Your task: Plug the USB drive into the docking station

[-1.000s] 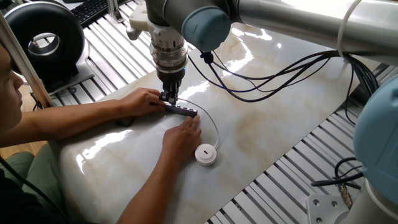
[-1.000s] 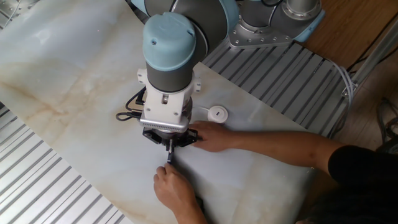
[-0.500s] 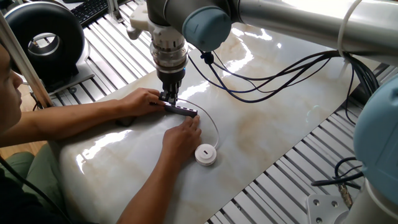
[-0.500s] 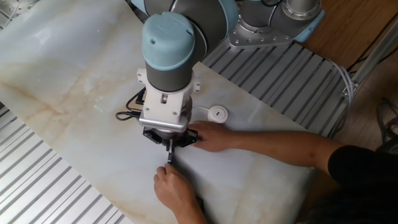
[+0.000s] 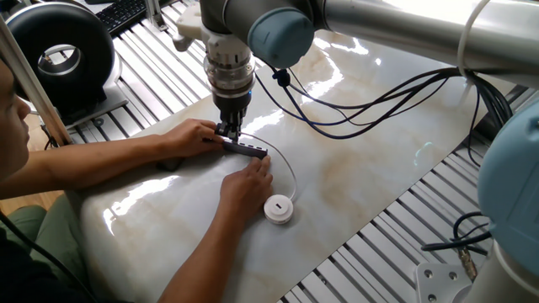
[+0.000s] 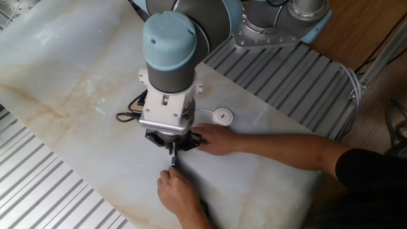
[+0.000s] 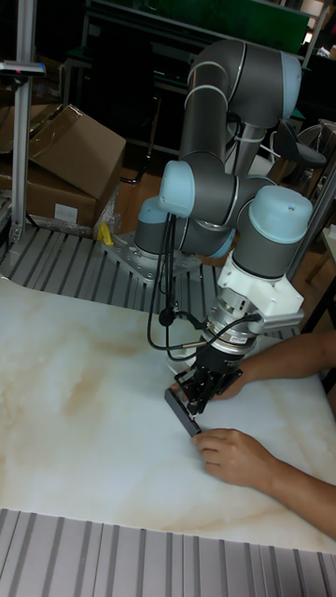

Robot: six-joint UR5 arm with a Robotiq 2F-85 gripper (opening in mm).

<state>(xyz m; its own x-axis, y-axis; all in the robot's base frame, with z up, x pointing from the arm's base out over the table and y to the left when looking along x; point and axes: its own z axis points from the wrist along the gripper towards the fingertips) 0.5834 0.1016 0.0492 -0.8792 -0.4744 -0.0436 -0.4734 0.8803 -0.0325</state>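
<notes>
The gripper [image 5: 229,132] points straight down, fingers nearly closed at one end of the docking station [image 5: 246,149] on the marble table [image 5: 379,168]; whether they clamp it is unclear. Two hands [image 5: 248,181] steady it. The USB drive [image 5: 279,209] lies nearby.

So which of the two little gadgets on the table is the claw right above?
The slim dark docking station: the claw sits at its end, between the person's hands. The round white USB drive lies apart, nearer the table edge.

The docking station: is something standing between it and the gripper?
Nothing visible does. The gripper is down at one end of the docking station. A person's two hands hold the bar from both sides, very close to the fingers.
</notes>
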